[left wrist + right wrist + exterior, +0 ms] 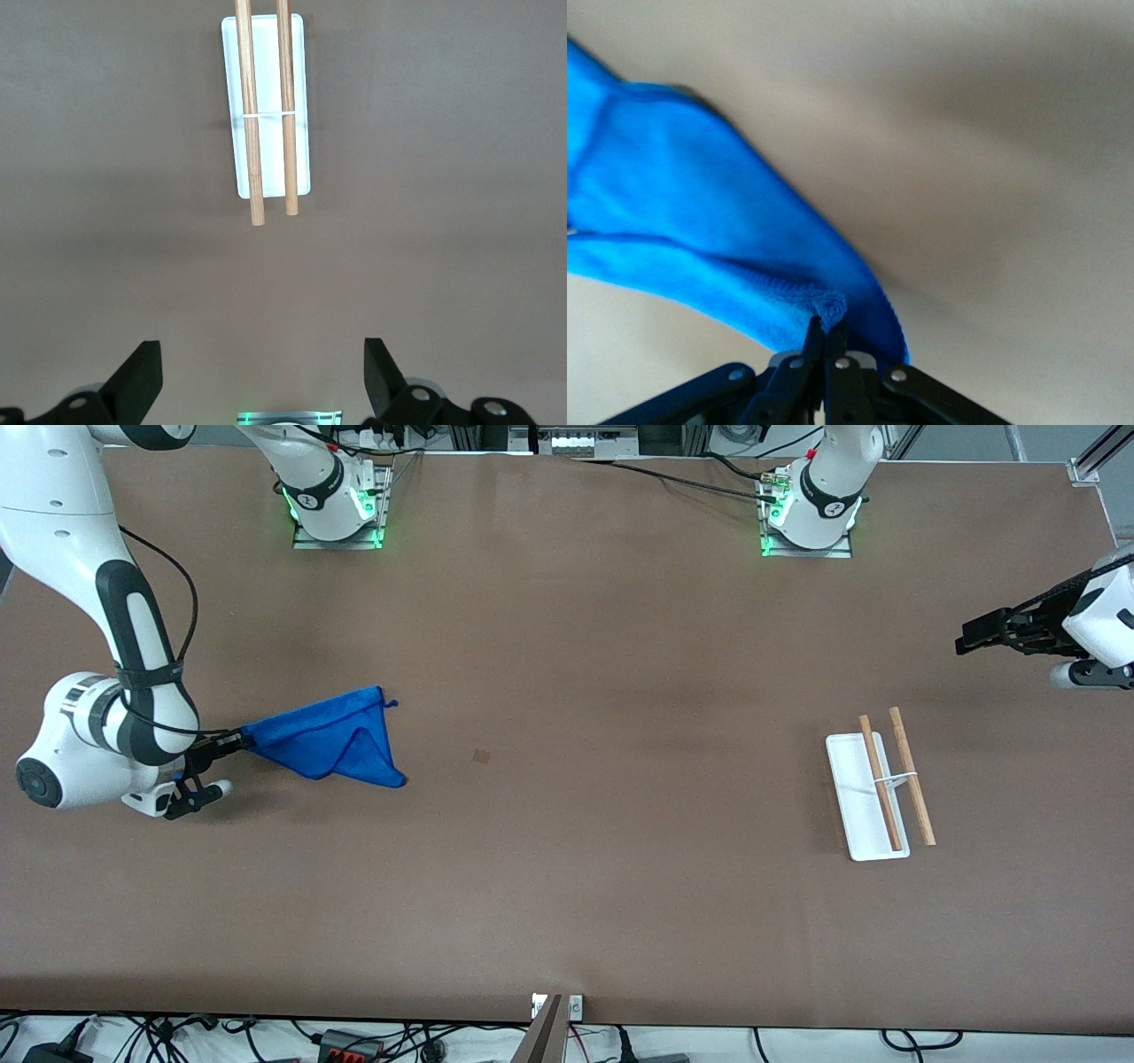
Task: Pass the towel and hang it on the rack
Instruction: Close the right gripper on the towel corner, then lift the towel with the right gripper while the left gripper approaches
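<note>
The bright blue towel [332, 737] hangs in a folded triangle from my right gripper [237, 740], which is shut on one corner of it at the right arm's end of the table. In the right wrist view the towel [682, 230] spreads away from the pinched fingertips [816, 329]. The rack [879, 788], a white base with two wooden rods, stands toward the left arm's end. My left gripper [966, 640] is open and empty, held above the table near that end. The left wrist view shows the rack [266, 115] past the open fingers [142, 376].
A small dark mark [481, 756] lies on the brown table between the towel and the rack. The arm bases [337, 505] stand along the table edge farthest from the front camera. Cables run below the table's near edge.
</note>
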